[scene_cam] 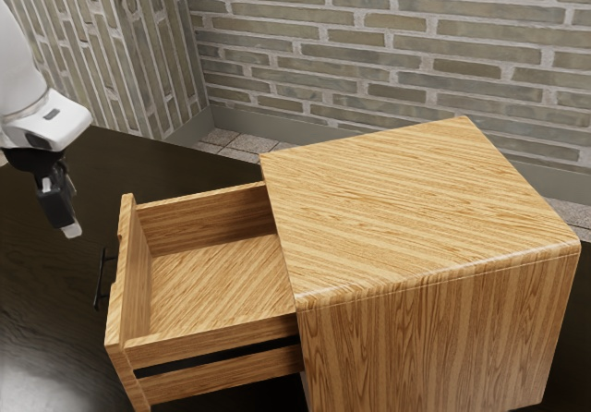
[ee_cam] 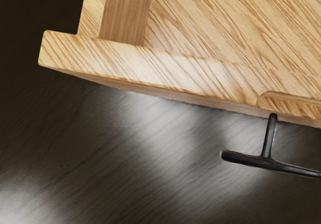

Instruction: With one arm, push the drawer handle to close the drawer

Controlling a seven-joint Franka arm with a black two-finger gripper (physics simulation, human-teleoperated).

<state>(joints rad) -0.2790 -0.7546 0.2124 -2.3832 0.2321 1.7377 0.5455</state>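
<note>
Wooden drawer (scene_cam: 212,287) seen open

From a boxy cabinet (scene_cam: 425,218) in warm, streaky wood grain, the drawer is extended toward the exterior view's lower left. A slim black bar handle (scene_cam: 100,278) is mounted on its front, at the frame's left. The dark jaws are seen apart from it, farther up and left; whether they are parted or closed cannot be told. Dark, grained bench (scene_cam: 37,273) below; long, narrow bricks (scene_cam: 369,38) behind, set in pale mortar

Wooden drawer (ee_cam: 150,69), black handle (ee_cam: 268,162) on its front; dark, grained tabletop (ee_cam: 115,153) below
</note>
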